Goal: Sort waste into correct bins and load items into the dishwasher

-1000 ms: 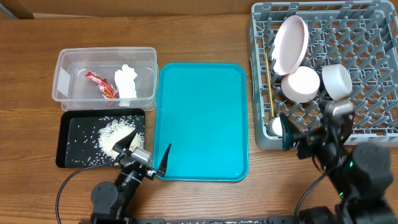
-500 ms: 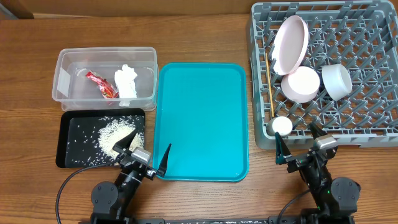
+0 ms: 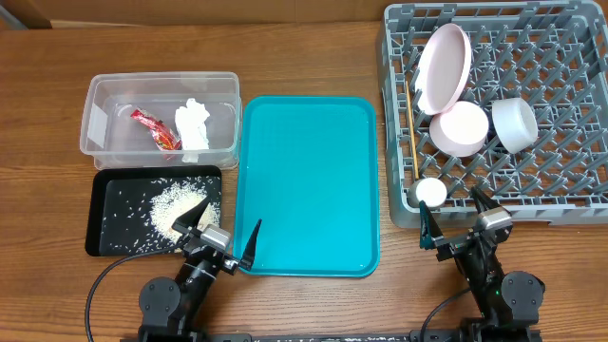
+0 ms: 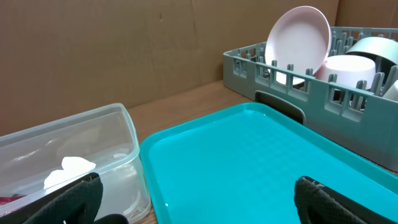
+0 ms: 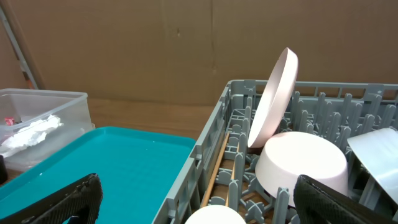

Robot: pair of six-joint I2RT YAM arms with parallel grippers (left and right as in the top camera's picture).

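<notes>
Crockery sits in the left part of the dish rack [image 3: 391, 114], a square grey plastic crate with a lattice floor and rows of upright pegs. The round plate [image 3: 445, 65], pale and smooth, stands on edge near the far left corner. Just in front of it one bowl [image 3: 460, 127] leans among the pegs, and the second bowl [image 3: 514, 123] lies tilted beside it to the right. The thin wooden chopsticks [image 3: 409, 123] lie along the rack's left wall, and the tiny white cup [image 3: 429, 193] rests in the near left corner.

On the other side of the bench [image 3: 57, 123], the clear tub [image 3: 161, 80], with rounded corners and see-through walls, holds the red sauce packet [image 3: 155, 127] and the crumpled white napkin [image 3: 193, 125] side by side. In front of it the shallow black tray [image 3: 104, 233] carries the rice [image 3: 176, 207], heaped toward its right end with stray grains scattered leftward. The glossy teal serving tray [image 3: 304, 185] lies between the bins and the rack.

The left gripper [image 3: 231, 217] rests at the near edge between the black tray and the teal tray, its fingers [image 4: 62, 199] spread wide with nothing between them. The right gripper [image 3: 450, 214] sits just in front of the rack, its fingers [image 5: 68, 202] likewise wide apart and holding nothing.
</notes>
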